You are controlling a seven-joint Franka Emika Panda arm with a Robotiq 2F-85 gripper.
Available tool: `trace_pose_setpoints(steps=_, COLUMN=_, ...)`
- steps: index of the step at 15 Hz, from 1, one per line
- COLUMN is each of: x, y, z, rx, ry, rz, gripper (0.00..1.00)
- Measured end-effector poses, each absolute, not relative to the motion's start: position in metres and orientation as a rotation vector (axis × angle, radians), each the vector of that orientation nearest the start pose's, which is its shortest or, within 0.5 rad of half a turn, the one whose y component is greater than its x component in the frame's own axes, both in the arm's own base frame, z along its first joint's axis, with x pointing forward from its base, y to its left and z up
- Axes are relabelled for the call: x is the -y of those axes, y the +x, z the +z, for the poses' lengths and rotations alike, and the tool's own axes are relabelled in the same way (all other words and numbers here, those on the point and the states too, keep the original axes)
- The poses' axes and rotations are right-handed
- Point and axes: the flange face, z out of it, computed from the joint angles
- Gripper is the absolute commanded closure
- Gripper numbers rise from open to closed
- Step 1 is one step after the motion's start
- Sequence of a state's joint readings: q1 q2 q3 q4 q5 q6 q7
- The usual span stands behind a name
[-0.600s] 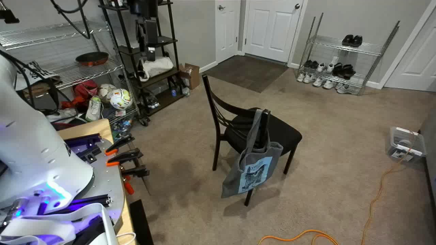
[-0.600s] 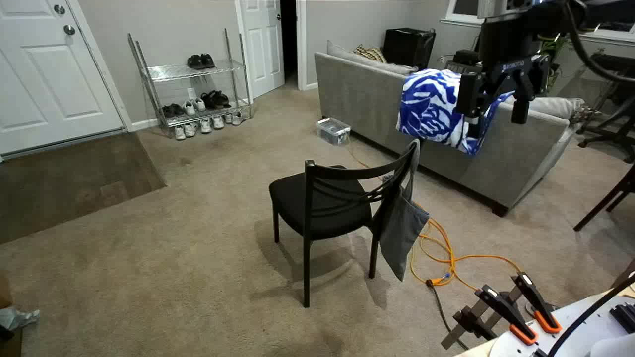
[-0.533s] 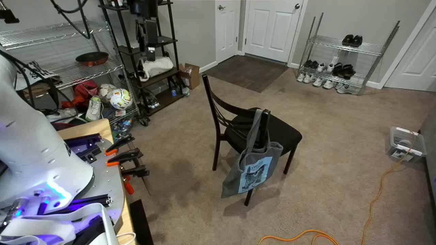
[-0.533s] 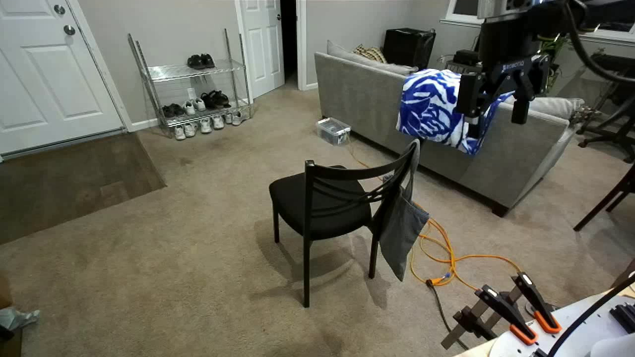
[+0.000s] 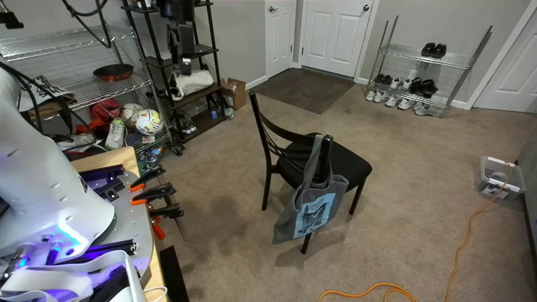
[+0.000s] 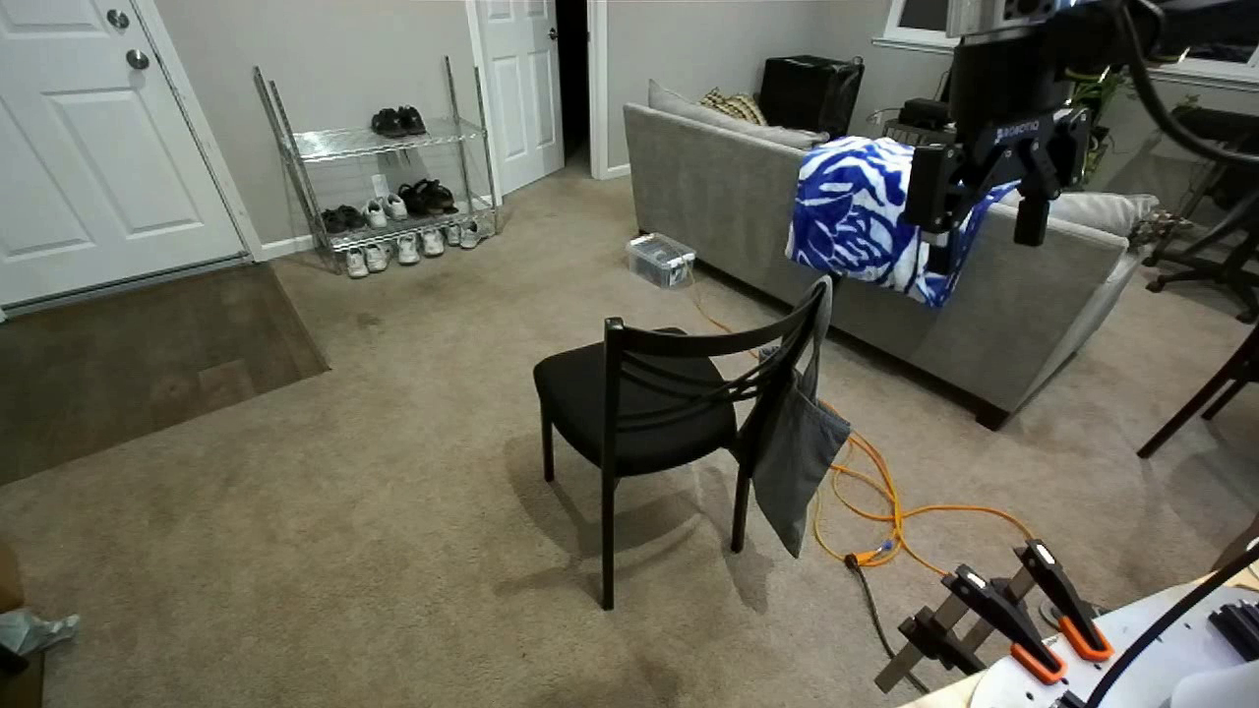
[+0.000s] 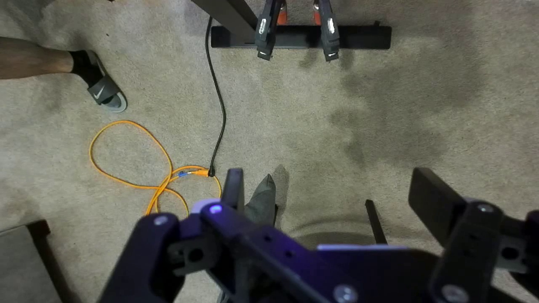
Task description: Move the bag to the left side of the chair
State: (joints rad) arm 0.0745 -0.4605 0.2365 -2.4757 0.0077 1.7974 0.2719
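Observation:
The black chair [image 5: 348,161] stands on the carpet in both exterior views [image 6: 634,403]. The blue-grey tote bag [image 5: 317,207] hangs by its handle from the top of one backrest post, its pale print showing in an exterior view. Its plain side [image 6: 802,457] shows from the opposite side. My gripper [image 6: 986,239] is open and empty, raised above the level of the chair back and apart from the bag. It also shows, partly cut off, in an exterior view [image 5: 186,65]. In the wrist view the fingers [image 7: 330,181] are wide apart; the bag's lower corner [image 7: 263,200] and a chair leg [image 7: 375,221] show below.
A table edge with clamps [image 5: 155,193] lies beside the robot base. An orange cord [image 6: 890,492] lies on the floor near the bag. A grey sofa [image 6: 728,187] and black rack [image 5: 197,96] stand around. A person's leg [image 7: 38,59] shows in the wrist view.

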Motion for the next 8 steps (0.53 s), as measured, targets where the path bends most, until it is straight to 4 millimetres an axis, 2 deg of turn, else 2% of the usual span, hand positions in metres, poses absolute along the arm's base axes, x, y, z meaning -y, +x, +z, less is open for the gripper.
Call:
trace_pose_setpoints(steps=5, x=-0.117, y=0.361, z=0.434, rx=-0.004, ry=-3.281, rz=0.32, gripper=0.0)
trace_pose_setpoints(steps=8, x=-0.105, y=0.365, z=0.429, rx=0.05, ry=-3.309, rz=0.392, gripper=0.0)
